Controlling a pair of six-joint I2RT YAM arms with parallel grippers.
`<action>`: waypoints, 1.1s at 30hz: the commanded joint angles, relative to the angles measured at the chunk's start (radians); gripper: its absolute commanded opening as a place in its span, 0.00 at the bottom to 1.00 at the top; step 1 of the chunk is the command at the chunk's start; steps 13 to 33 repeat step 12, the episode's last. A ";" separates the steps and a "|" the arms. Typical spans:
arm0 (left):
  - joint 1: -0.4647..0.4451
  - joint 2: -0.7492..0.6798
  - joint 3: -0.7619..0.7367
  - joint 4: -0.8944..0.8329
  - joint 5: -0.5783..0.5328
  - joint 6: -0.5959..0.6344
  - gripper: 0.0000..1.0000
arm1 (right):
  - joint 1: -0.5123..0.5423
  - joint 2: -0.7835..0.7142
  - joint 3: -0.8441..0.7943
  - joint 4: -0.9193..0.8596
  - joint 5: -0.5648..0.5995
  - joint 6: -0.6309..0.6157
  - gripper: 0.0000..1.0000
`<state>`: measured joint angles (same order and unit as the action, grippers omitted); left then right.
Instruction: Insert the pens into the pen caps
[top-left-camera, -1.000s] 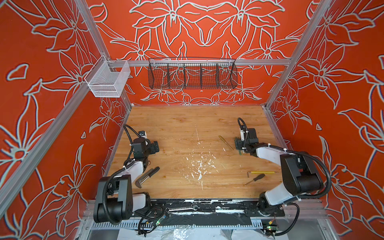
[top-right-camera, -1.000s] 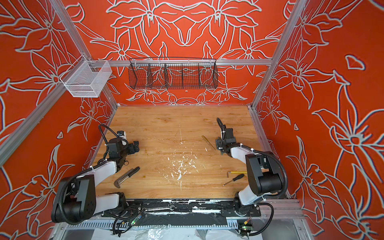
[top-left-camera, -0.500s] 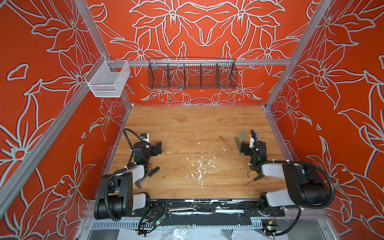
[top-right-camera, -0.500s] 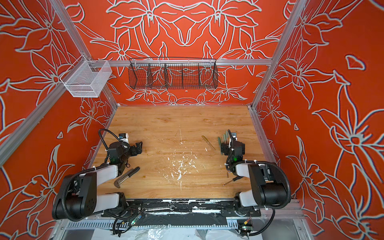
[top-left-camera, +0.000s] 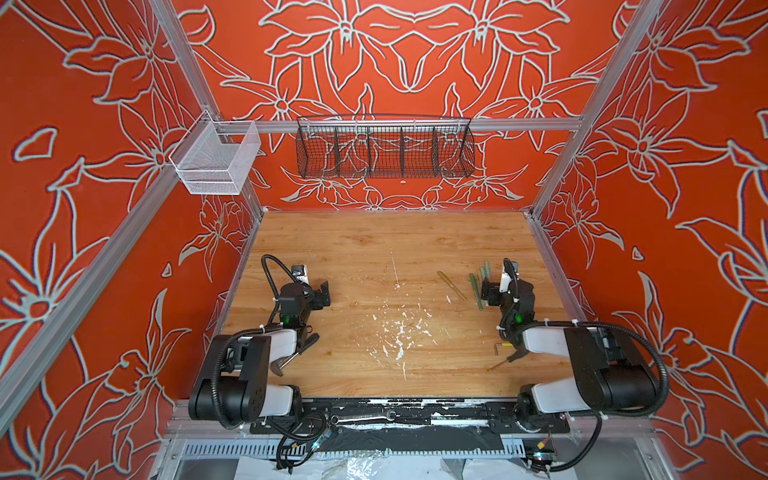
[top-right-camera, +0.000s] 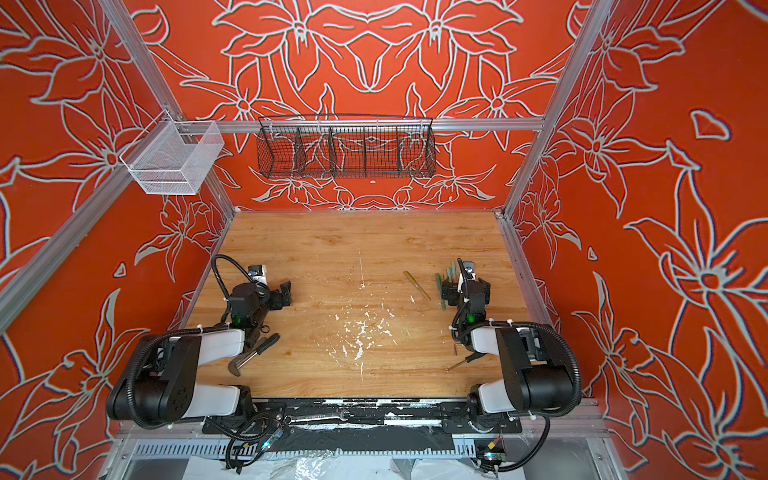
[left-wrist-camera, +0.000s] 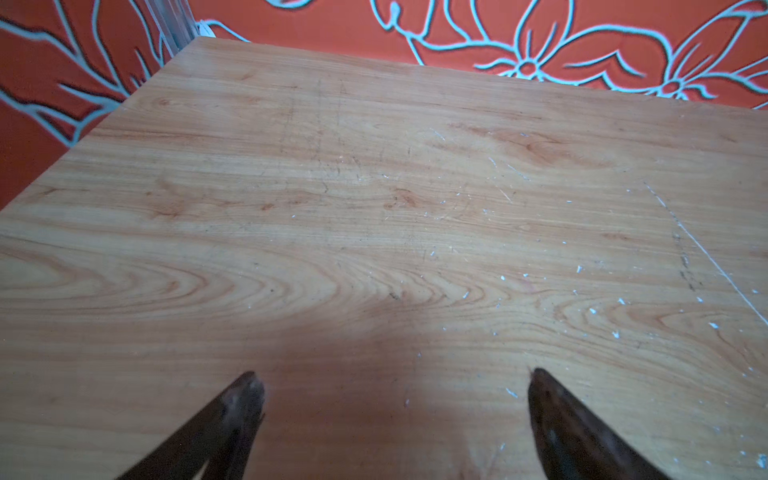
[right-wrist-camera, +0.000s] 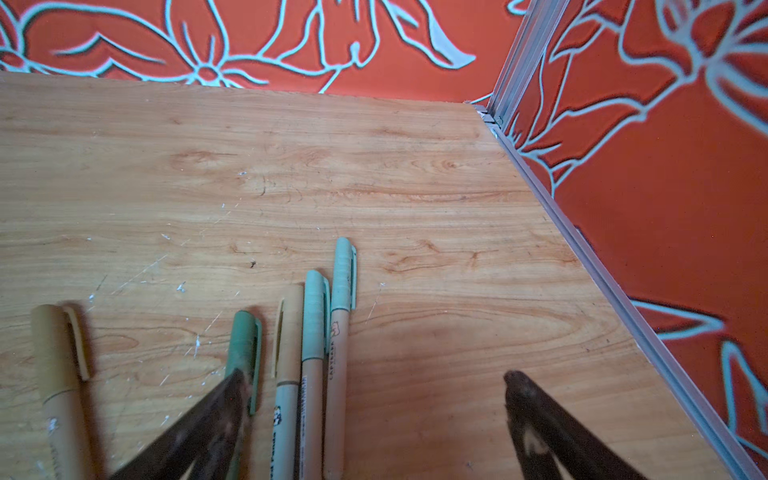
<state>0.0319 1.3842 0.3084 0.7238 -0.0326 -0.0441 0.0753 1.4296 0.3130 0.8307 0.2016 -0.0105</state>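
Evidently all five pens (right-wrist-camera: 311, 374) lie on the worktop (right-wrist-camera: 291, 166) with their caps (right-wrist-camera: 343, 270) seated, just beside the right gripper (right-wrist-camera: 376, 380). It and the left gripper (left-wrist-camera: 395, 376) gape wide, empty. The right one should probably lift straight up, nudging nothing.

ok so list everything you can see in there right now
pens: five, capped, pale green, dark green, tan; table's right side, four bunched, one tan apart
screwdriver: one, black handle; front right
l-shaped key: one, yellow; beside the screwdriver
hammer-like tool: one, dark handle, metal head; front left
wrench: one, silver; on the black base rail
wire basket: one, black; hung at the back
mesh basket: one, white; hung back left
table: one, wood, white flecks
left gripper: open, over bare table
right gripper: open, at the bunched pens
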 joint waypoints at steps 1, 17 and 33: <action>-0.002 0.006 0.010 0.013 -0.019 0.019 0.97 | -0.003 0.000 -0.010 0.033 -0.008 0.006 0.97; -0.003 0.007 0.011 0.012 -0.020 0.020 0.97 | -0.002 0.000 -0.009 0.032 -0.008 0.006 0.97; -0.003 0.007 0.011 0.012 -0.020 0.020 0.97 | -0.002 0.000 -0.009 0.032 -0.008 0.006 0.97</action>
